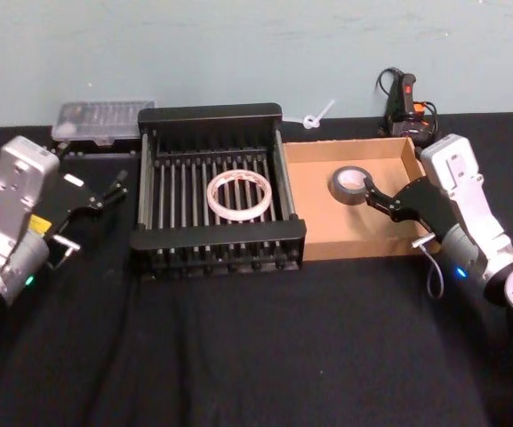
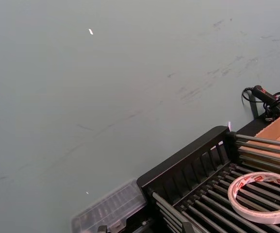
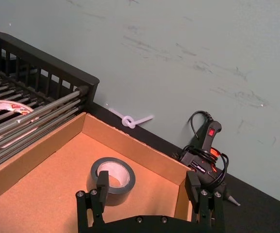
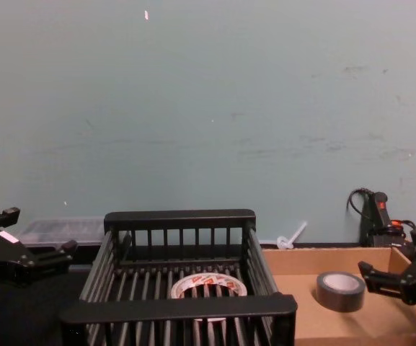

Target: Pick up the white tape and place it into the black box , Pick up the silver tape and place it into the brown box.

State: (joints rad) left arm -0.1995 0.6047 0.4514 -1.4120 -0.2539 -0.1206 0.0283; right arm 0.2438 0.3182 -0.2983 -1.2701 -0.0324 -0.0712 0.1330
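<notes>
The white tape [image 1: 213, 197] lies flat on the slatted floor of the black box [image 1: 212, 113] in the middle of the table, and it also appears in the chest view [image 4: 209, 282] and the left wrist view [image 2: 238, 195]. To the right, touching the crate, the brown box [image 1: 327, 227] holds the silver tape [image 1: 349, 184], which lies flat on its floor [image 3: 126, 188]. My right gripper [image 1: 376, 197] hovers open over the tray just right of the silver tape, holding nothing. My left gripper [image 1: 112, 189] hangs open and empty left of the crate.
A clear plastic case [image 1: 103, 120] sits behind the crate's left corner. A black glue gun [image 1: 407, 107] and a white knotted tie [image 1: 318, 116] lie by the wall behind the tray. Black cloth covers the table, with free room in front.
</notes>
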